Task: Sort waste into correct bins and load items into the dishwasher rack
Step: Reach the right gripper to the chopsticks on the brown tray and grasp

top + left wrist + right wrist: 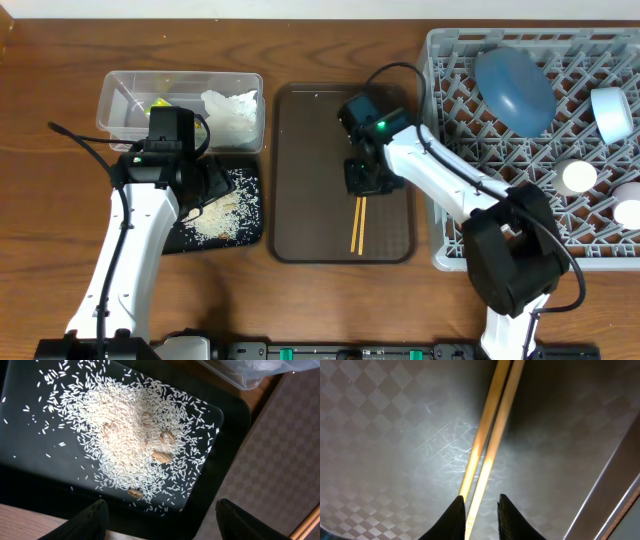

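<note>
The wooden chopsticks (357, 225) lie side by side on the brown serving tray (300, 170). My right gripper (365, 182) is low over their far end, fingers (481, 512) narrowly open. One chopstick (490, 445) runs between the tips and the other passes under the left tip. My left gripper (165, 522) is open and empty over the black tray (250, 232), above the rice scraps (130, 430). The clear tub (125, 95) holds the white tissue (232, 110) and the yellow-green wrapper (160, 104). The grey rack (470, 150) holds the blue plate (512, 88), the white bowl (612, 112) and two cups (578, 177).
The brown tray sits between the black tray and the rack. A few brown nut-like bits (161, 455) lie in the rice. The corner of the clear tub (250, 375) shows beyond the black tray. Bare wood table lies along the front edge.
</note>
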{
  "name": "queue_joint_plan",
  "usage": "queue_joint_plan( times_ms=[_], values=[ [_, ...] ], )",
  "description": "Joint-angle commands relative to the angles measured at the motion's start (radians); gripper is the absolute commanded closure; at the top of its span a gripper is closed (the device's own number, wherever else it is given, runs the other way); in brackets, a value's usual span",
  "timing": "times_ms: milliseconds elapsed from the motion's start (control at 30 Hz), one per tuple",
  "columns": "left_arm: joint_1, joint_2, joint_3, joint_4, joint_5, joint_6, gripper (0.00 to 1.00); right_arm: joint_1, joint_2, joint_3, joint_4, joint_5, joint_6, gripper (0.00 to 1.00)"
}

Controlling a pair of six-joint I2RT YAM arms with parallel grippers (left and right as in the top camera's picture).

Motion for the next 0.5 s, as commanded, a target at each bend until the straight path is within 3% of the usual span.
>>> queue_joint_plan(
  times_ms=[0, 467],
  values=[
    [0.005, 0.005, 0.008, -0.004, -0.008, 0.002, 0.29, 0.026, 0.018, -0.007, -0.002, 0.042, 0.058, 0.78],
    [0.005, 0.005, 0.008, -0.004, -0.008, 0.002, 0.29, 0.034, 0.018, -0.087, 0.029, 0.064, 0.104, 0.77]
  ],
)
